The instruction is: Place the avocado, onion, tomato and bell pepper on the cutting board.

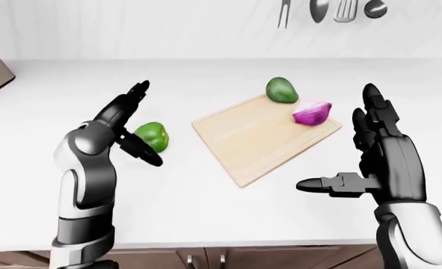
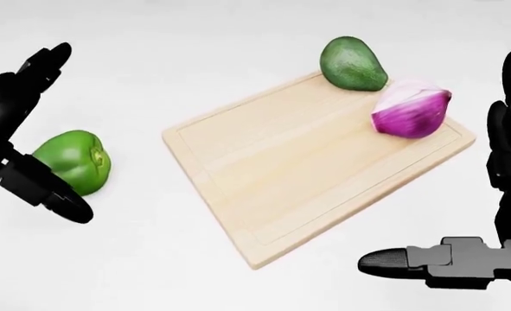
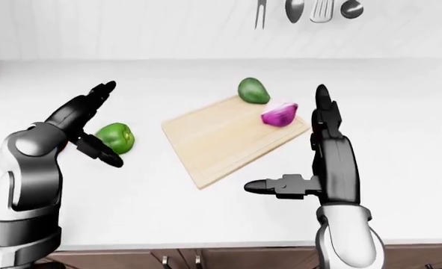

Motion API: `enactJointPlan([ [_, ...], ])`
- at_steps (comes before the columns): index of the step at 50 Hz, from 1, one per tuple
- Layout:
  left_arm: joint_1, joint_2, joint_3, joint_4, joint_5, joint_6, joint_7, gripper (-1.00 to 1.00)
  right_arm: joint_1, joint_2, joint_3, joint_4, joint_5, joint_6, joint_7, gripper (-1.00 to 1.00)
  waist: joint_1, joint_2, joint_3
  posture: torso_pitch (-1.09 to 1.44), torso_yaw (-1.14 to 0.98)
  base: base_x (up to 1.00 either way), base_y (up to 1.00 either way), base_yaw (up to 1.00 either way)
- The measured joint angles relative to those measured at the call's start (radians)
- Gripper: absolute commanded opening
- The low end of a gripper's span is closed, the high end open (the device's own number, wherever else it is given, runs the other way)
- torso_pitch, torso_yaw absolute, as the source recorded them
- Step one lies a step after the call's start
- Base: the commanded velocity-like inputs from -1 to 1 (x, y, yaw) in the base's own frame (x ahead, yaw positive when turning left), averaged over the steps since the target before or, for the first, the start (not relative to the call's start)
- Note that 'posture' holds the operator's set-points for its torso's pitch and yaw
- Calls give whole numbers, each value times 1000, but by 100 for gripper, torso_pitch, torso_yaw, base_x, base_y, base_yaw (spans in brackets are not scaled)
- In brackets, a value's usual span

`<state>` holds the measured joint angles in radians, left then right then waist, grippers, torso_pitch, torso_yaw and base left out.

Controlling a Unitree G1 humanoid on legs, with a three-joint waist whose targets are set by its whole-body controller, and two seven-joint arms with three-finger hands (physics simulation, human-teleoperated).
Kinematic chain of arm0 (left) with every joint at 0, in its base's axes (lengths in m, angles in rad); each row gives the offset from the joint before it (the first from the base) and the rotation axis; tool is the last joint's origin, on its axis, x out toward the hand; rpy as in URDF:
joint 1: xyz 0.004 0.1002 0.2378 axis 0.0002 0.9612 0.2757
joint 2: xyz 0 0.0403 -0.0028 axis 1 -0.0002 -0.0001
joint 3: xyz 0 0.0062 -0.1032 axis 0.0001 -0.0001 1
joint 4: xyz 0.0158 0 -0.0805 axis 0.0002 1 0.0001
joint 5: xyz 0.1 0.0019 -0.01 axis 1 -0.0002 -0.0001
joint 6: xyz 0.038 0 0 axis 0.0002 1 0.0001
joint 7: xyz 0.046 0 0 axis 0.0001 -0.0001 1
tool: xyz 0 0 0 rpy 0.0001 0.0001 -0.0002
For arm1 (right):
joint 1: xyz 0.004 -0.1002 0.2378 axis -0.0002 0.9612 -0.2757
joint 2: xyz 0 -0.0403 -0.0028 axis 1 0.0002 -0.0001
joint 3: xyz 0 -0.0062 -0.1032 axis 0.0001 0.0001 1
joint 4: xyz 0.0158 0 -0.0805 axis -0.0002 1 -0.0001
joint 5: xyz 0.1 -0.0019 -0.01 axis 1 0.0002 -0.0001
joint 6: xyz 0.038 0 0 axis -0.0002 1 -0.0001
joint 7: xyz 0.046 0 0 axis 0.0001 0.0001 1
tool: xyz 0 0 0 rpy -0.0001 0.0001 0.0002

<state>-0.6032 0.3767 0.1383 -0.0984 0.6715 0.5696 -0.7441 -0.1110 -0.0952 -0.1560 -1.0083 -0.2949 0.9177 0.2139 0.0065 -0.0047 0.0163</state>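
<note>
Vegetables partly boarded

Lying at the cutting board top corner: dark green avocado touching purple halved onion. Glossy green bell pepper sitting on counter, between spread left hand fingers. Right hand hovering spread, empty.

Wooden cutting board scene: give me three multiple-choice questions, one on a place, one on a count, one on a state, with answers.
1. Where does the green bell pepper lie?
A on the board
B on the white counter, left of the board
C in the right hand

2. How many vegetables rest on the pale wooden cutting board?
A none
B two
C four

3. The left hand is:
A open beside the pepper
B closed round the pepper
C out of view

Answers: B, bare counter surrounds the pepper; B, the dark green avocado and purple cut onion; A, fingers spread.
</note>
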Motion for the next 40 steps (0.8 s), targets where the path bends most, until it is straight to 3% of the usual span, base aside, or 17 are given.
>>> enactJointPlan([
  [22,14,-23,-1,28,8,-35,-4,100,25,8,-4,16,8,-33,-7,100,-3,16,-11,0,0,0,0,0],
  [24,14,-22,1,26,7,-32,-4,78,25,7,-4,18,8,-33,-8,100,-3,16,-10,0,0,0,0,0],
  [28,12,-22,0,31,6,-26,-6,58,19,5,-5,26,8,-34,-9,100,-3,16,-10,0,0,0,0,0],
  [29,11,-22,-1,34,5,-26,-7,39,17,4,-5,26,8,-32,-9,100,-3,15,-10,0,0,0,0,0],
  [32,8,-22,-4,36,2,-23,-13,33,16,1,-10,20,10,-28,-6,100,-2,14,-9,0,0,0,0,0],
  [33,7,-21,-4,36,1,-23,-15,19,17,1,-12,17,10,-26,-5,100,-2,14,-9,0,0,0,0,0],
  [35,6,-21,-4,35,0,-20,-18,9,21,3,-13,13,10,-27,-4,100,-2,12,-9,0,0,0,0,0],
  [40,5,-23,2,24,5,-29,0,-5,26,4,-16,16,13,-31,-3,100,-3,9,-10,0,0,0,0,0],
])
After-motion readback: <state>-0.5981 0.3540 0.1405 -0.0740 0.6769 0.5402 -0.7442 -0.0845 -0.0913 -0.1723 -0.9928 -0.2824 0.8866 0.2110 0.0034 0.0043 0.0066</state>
